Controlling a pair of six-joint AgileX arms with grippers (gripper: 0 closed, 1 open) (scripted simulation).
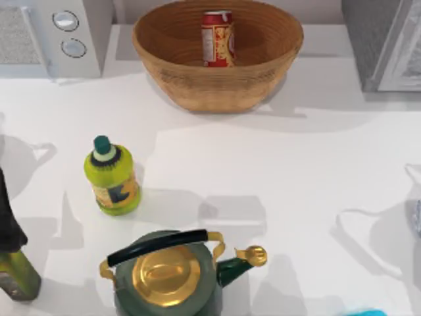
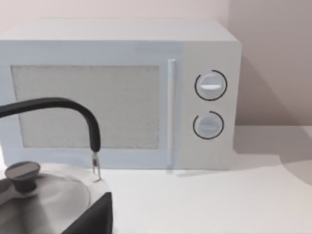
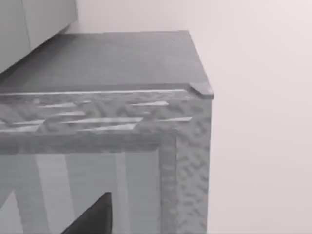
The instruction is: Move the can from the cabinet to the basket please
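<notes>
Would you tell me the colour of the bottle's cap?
Dark green, on the yellow-green plastic bottle; the top view shows it best.

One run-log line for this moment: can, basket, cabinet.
can: upright inside basket | cabinet: top view's far right | task: can placed in basket

The table (image 1: 309, 171) is white and smooth, with soft grey shadows on it. A white microwave (image 1: 59, 33) with two round knobs stands at eleven o'clock. Behind it, a plain pale wall (image 2: 273, 58) goes up. The light is bright.
</notes>
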